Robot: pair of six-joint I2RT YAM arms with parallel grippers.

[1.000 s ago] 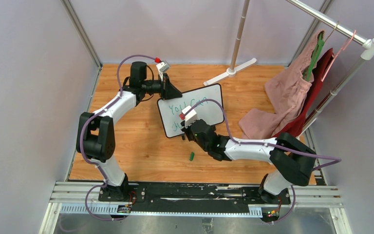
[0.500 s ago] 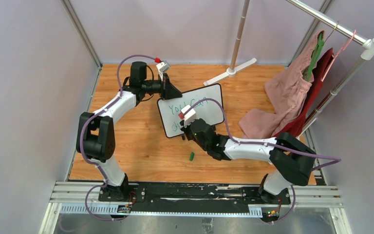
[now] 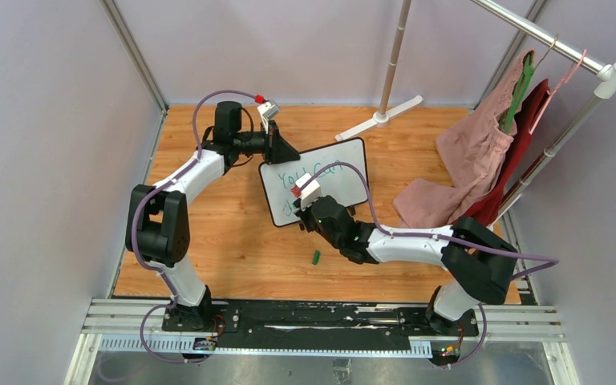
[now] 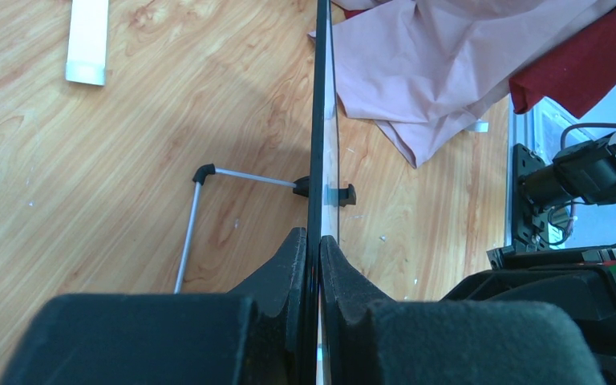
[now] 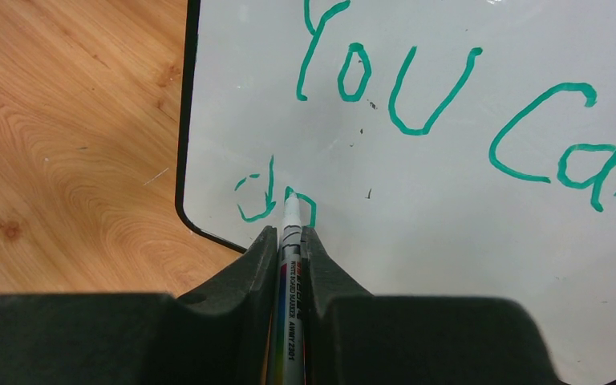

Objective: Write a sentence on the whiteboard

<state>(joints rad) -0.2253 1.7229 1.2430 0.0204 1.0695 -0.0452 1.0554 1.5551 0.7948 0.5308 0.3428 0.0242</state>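
- Step: mid-writing, line 2 of the sentence (image 5: 405, 112). Line 1 reads "You can" in the top view. Line 2 so far is a "d" plus an arc of the next letter, right at the pen tip.
- Whiteboard (image 3: 349, 172): on the table (image 3: 224, 241), mid-field, propped tilted on its wire leg. The written face is toward the right arm.
- Left gripper (image 4: 313, 241): jaws pinched together on the whiteboard's top edge, acting as a steady. The board runs edge-on between the fingers in the wrist view.
- Right gripper (image 5: 289, 233): clamped on the marker (image 5: 291, 273), barrel along the jaw line. The white nib touches the board at the lower-left corner zone, just beside the "d".
- Cap (image 3: 316, 257): small green bit on the table near the right wrist, apart from the board. Likely the marker's cap; too small to be sure.
- Progress: my guess is roughly half done, with 2 words down and word 3 begun.
- Next: close the loop of the current letter with light, even nib pressure.
- After that: lift, step right, and leave a gap for the next word. Left clamp must not slacken, since the board has only the leg behind it.
- Risk: line 2 starts close to the bottom-left edge, so strokes need to track level or slightly up.
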